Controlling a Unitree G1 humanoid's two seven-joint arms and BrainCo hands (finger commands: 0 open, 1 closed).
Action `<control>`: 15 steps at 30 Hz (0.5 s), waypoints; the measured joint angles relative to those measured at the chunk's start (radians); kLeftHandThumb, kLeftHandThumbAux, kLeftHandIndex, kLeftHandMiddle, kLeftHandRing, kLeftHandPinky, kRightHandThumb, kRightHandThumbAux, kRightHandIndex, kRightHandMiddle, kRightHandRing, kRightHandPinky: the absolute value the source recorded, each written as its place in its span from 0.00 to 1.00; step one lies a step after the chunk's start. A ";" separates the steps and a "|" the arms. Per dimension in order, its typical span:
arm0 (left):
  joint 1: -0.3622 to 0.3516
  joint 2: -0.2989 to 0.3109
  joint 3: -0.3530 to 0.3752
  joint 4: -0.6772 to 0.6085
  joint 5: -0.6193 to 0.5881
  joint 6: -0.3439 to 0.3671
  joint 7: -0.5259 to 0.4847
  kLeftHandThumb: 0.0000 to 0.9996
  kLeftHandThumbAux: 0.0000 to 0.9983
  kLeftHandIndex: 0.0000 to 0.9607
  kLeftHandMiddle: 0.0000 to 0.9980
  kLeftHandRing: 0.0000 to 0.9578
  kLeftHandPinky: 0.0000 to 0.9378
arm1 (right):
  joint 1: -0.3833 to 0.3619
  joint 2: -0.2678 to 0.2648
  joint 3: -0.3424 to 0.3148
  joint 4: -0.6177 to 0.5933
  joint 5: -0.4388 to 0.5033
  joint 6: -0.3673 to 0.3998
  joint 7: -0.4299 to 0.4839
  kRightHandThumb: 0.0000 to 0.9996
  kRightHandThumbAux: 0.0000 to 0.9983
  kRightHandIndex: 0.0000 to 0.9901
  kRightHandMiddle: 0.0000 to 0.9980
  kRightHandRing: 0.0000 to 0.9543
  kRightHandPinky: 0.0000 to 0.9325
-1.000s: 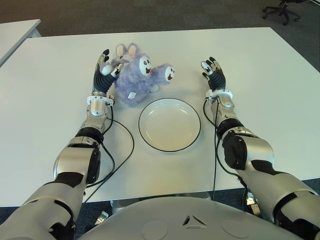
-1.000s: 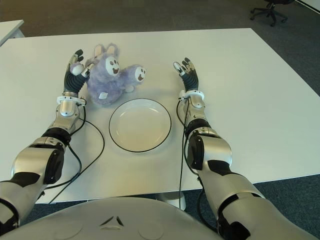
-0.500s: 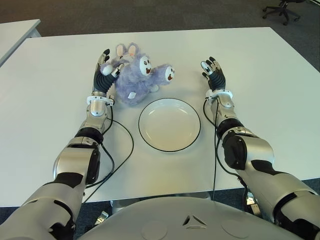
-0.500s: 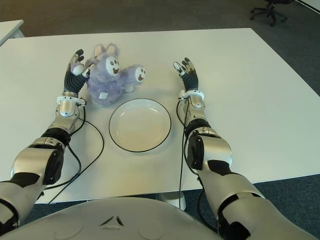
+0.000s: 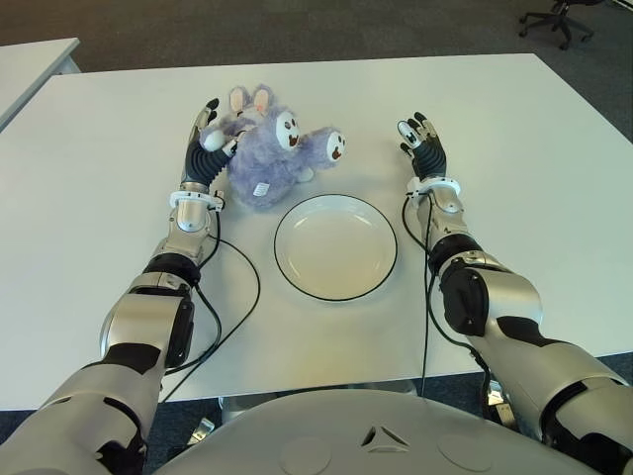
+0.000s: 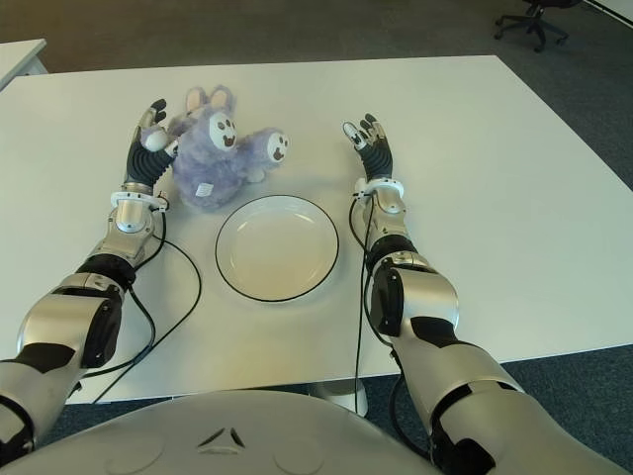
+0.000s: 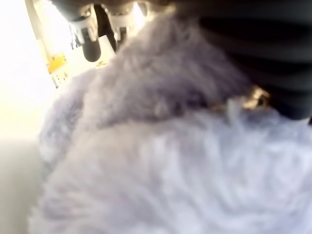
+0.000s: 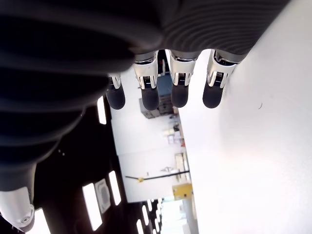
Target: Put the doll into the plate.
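A fluffy purple doll with white faces lies on the white table, just behind the left rim of the plate. The white plate with a dark rim sits in the middle, nothing in it. My left hand stands upright against the doll's left side with its fingers extended. In the left wrist view the purple fur fills the frame and presses against the palm, with straight fingertips beyond it. My right hand stands to the right of the plate with straight fingers, holding nothing.
Black cables trail along both forearms onto the table beside the plate. A second table shows at the far left, and an office chair stands on the dark carpet at the far right.
My left hand and forearm have barely moved. The doll, the plate and the right hand have not moved.
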 measured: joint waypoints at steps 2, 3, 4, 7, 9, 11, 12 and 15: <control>0.002 0.003 -0.002 -0.002 0.008 -0.002 0.011 0.16 0.47 0.00 0.00 0.01 0.03 | 0.000 0.000 0.000 0.000 0.000 0.000 0.000 0.06 0.58 0.02 0.05 0.04 0.05; 0.003 0.005 -0.004 -0.002 0.014 -0.003 0.016 0.16 0.46 0.00 0.00 0.01 0.02 | 0.000 0.000 0.000 0.000 0.000 0.000 0.000 0.06 0.58 0.02 0.05 0.04 0.05; 0.004 0.007 -0.006 -0.003 0.019 -0.005 0.024 0.15 0.46 0.00 0.00 0.01 0.02 | 0.000 0.000 0.000 0.000 0.000 0.000 0.000 0.06 0.58 0.02 0.05 0.04 0.05; 0.007 0.013 -0.014 -0.004 0.031 -0.012 0.041 0.14 0.43 0.00 0.00 0.00 0.02 | 0.000 0.001 0.001 0.000 0.000 0.000 0.000 0.07 0.58 0.02 0.05 0.05 0.06; 0.010 0.018 -0.022 -0.006 0.038 -0.019 0.043 0.14 0.42 0.00 0.00 0.00 0.02 | 0.000 0.001 0.002 0.000 0.000 0.000 0.000 0.07 0.58 0.02 0.05 0.05 0.06; 0.013 0.024 -0.028 -0.008 0.041 -0.029 0.043 0.14 0.41 0.00 0.00 0.00 0.02 | 0.000 0.001 0.002 0.000 0.000 0.000 0.000 0.07 0.58 0.02 0.05 0.05 0.06; 0.015 0.028 -0.029 -0.008 0.042 -0.034 0.043 0.14 0.40 0.00 0.00 0.00 0.02 | 0.000 0.001 0.002 0.000 0.000 0.000 0.000 0.07 0.58 0.02 0.05 0.05 0.06; 0.019 0.037 -0.036 -0.008 0.048 -0.049 0.044 0.12 0.39 0.00 0.00 0.00 0.01 | 0.000 0.001 0.002 -0.001 0.000 0.000 0.000 0.07 0.58 0.02 0.05 0.05 0.06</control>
